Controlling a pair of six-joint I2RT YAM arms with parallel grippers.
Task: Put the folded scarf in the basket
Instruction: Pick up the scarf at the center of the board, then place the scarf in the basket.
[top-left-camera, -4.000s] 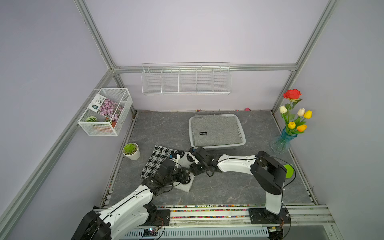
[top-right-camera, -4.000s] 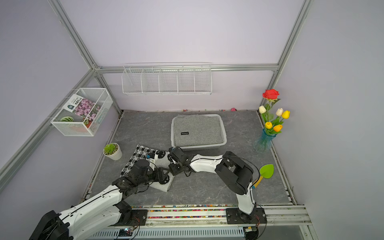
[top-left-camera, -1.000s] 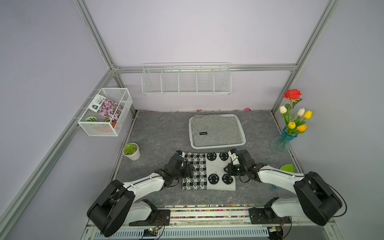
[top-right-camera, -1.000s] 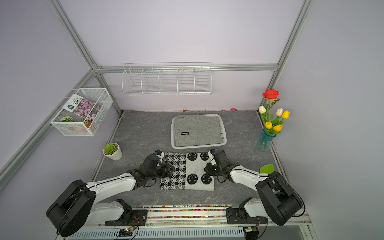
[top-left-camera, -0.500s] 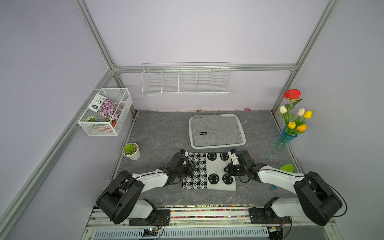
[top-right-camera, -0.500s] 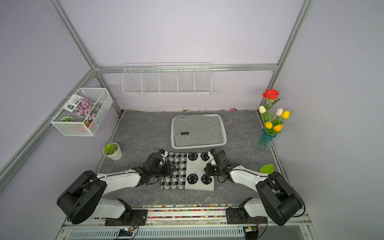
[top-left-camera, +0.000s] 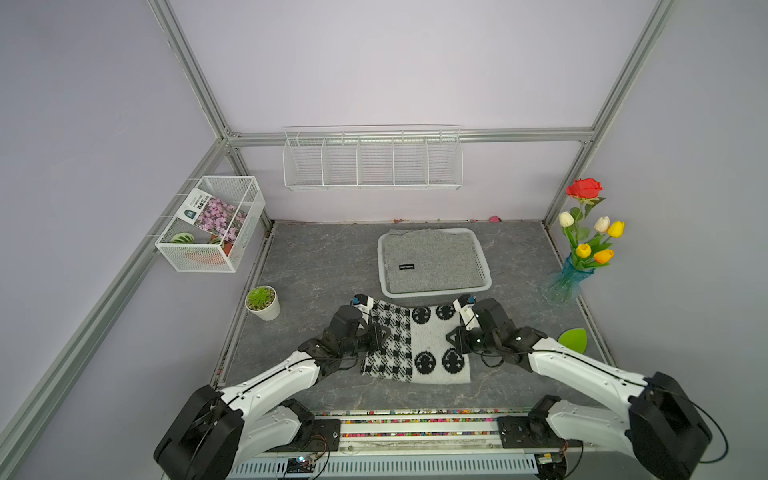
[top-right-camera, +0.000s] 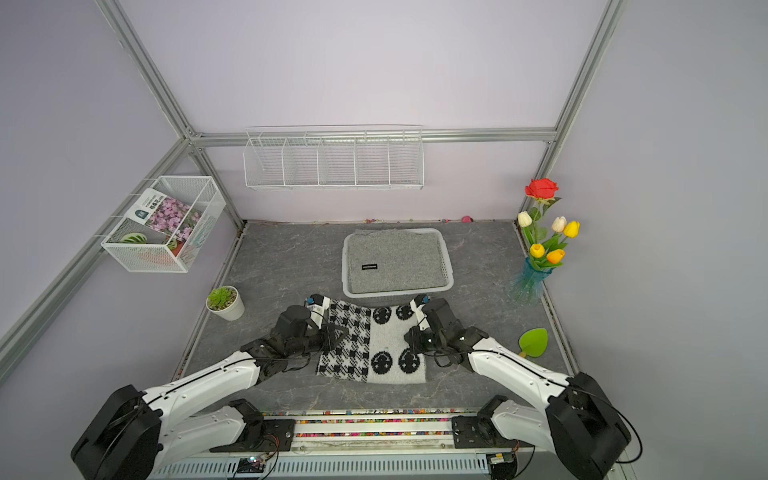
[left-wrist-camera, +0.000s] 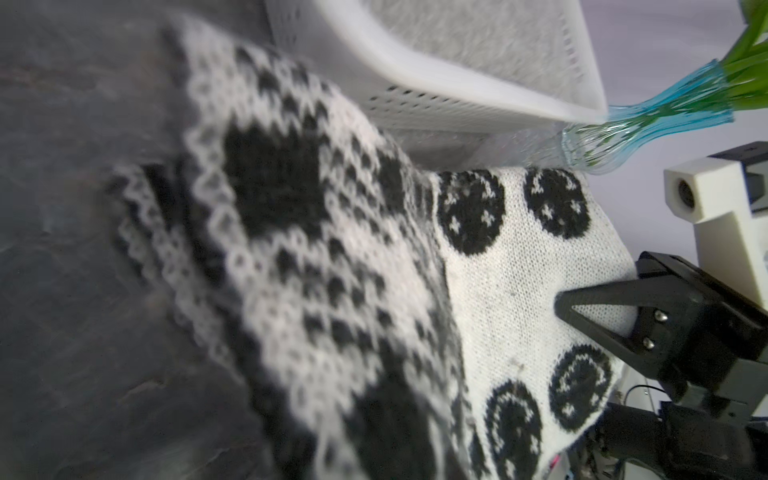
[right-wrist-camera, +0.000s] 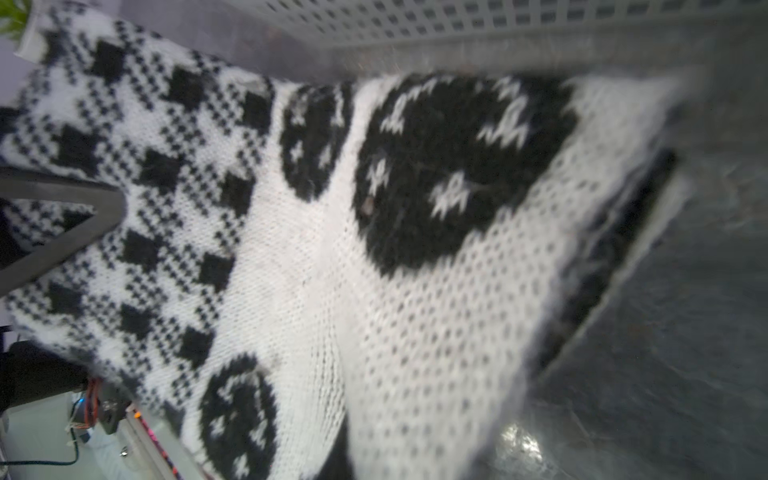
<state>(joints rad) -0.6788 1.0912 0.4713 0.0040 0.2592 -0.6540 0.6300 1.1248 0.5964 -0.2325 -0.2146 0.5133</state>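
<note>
Pinching folded scarf (top-left-camera: 419, 347) at left, right edges with left gripper (top-left-camera: 383, 331), right gripper (top-left-camera: 452, 335); lift level together, lower into far basket (top-left-camera: 436, 293).

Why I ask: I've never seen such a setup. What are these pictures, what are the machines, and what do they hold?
These are two white robot arms, left arm and right arm, at a grey table. Both top views look down from overhead; the close-ups come from cameras on each wrist. The left pincer and right pincer appear shut on opposite edges of a folded black-and-white scarf. Behind it stands a whitish basket holding a grey cloth. Nearby: a potted plant, a flower vase, a green leaf shape; a wire box and a long wire rack hang on the walls.
</note>
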